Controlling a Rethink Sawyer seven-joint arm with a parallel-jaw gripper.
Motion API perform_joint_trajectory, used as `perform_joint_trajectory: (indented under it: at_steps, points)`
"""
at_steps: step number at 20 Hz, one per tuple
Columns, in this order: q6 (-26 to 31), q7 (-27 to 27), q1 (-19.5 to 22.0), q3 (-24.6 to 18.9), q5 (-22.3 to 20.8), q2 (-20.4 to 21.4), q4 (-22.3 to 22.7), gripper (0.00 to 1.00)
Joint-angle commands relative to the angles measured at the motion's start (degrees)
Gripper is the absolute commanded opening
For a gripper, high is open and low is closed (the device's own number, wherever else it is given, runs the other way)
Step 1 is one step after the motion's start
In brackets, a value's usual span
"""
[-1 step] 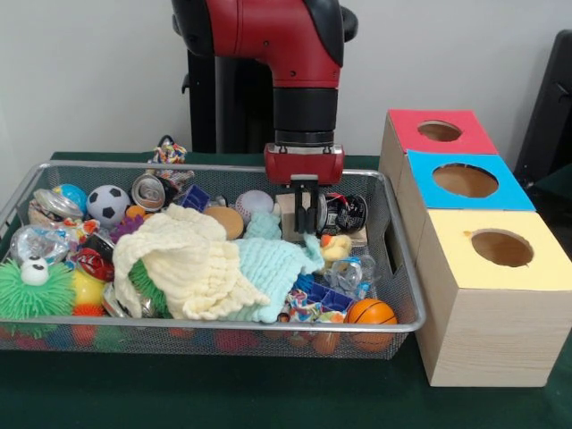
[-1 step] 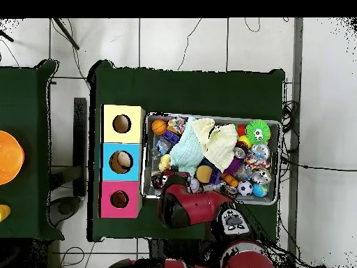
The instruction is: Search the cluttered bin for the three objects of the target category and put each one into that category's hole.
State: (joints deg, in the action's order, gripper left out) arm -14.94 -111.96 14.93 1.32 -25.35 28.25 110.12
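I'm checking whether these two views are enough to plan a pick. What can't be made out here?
- Whatever lies under the yellow cloth and the teal cloth: both views, covered.
- The gripper in the overhead view: the arm hides it.
- What the gripper's tips touch: front view, lost in clutter.
- Inside the red box, blue box and yellow box: only partly seen through the holes.

Front close, overhead high (shared bin)
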Motion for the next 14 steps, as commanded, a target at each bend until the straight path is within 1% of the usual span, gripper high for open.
perform_joint_trajectory:
  at_steps: [1, 7, 10, 14]
  points:
    - [0.2, -2.9, 0.0, -0.2, -1.6, -0.7, -7.3, 0.0]
    - [0.1, -2.6, -1.0, 0.9, -1.9, -0.2, -7.7, 0.0]
    - [0.1, -0.6, -2.4, 3.7, -3.0, 0.7, -9.0, 0.0]
    - [0.5, -0.3, -1.7, 3.3, -4.9, 1.3, -9.7, 0.0]
